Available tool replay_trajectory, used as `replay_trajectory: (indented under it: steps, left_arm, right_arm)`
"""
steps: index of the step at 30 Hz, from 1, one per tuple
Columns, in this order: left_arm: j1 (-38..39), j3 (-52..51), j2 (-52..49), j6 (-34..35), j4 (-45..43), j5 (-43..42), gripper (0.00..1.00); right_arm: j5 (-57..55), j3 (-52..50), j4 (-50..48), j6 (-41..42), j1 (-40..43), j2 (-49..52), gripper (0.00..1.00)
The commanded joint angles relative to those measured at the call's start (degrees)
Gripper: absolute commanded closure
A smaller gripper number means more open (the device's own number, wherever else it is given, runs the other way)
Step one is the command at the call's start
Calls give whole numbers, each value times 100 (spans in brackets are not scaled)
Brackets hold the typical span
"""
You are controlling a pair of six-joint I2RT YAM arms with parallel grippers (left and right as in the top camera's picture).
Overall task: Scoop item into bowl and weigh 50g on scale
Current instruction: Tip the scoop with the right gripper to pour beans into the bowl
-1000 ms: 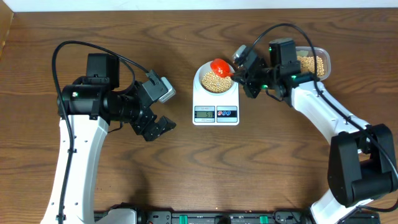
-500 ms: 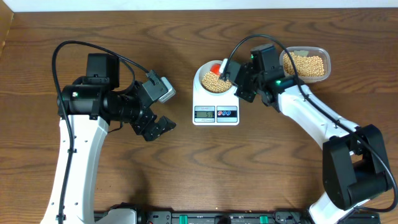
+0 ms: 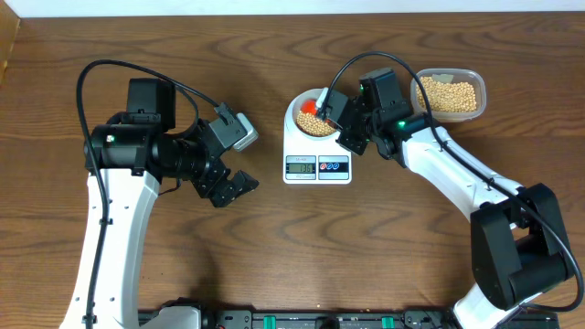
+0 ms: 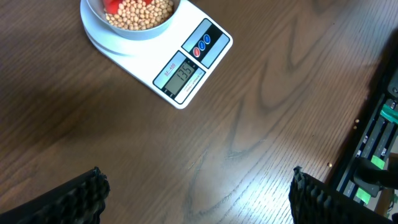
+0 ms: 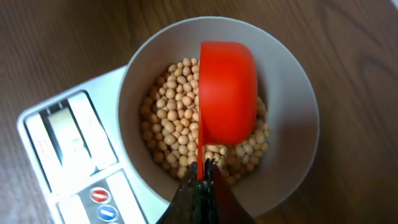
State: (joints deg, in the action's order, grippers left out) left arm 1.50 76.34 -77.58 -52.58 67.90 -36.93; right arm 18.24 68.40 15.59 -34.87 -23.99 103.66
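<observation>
The pale bowl (image 3: 302, 108) (image 5: 292, 93) sits on the white scale (image 3: 317, 166) (image 4: 205, 37) (image 5: 62, 149) and holds many tan beans (image 5: 168, 124) (image 4: 140, 12). My right gripper (image 3: 340, 121) (image 5: 200, 171) is shut on the handle of a red scoop (image 5: 227, 90) (image 3: 311, 105), turned over above the beans in the bowl. My left gripper (image 3: 236, 187) (image 4: 199, 199) is open and empty, over bare table left of the scale. The scale display (image 4: 180, 71) is lit; its digits read about 135.
A clear plastic tub (image 3: 448, 94) with more beans stands at the back right, behind my right arm. Dark equipment (image 4: 379, 130) runs along the table's front edge. The table's wood surface (image 3: 366, 247) spreads in front of the scale.
My right gripper has tipped the red scoop over above the bowl. The left arm has not moved.
</observation>
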Motion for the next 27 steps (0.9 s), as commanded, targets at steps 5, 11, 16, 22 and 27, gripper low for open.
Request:
replay_trajectory:
  steps: [5,11,16,22,27]
  left_arm:
    - [-24,-7,11,-74,17,11,5]
    - [-24,-7,11,-74,17,13,5]
    - [-24,-7,11,-74,17,11,5]
    - [-24,-7,11,-74,17,13,5]
    - [-24,-7,11,-74,17,11,5]
  right_arm:
    - [188,-17,2,1001,42,63,99]
    - [791,-15,0,1624,299,61,99]
    - [1967,-15,-2,2092,662,61,99]
    - [2605,-15,-4,2417,918,61,99]
    - [3038,-15,-11,2675,1099,61,99]
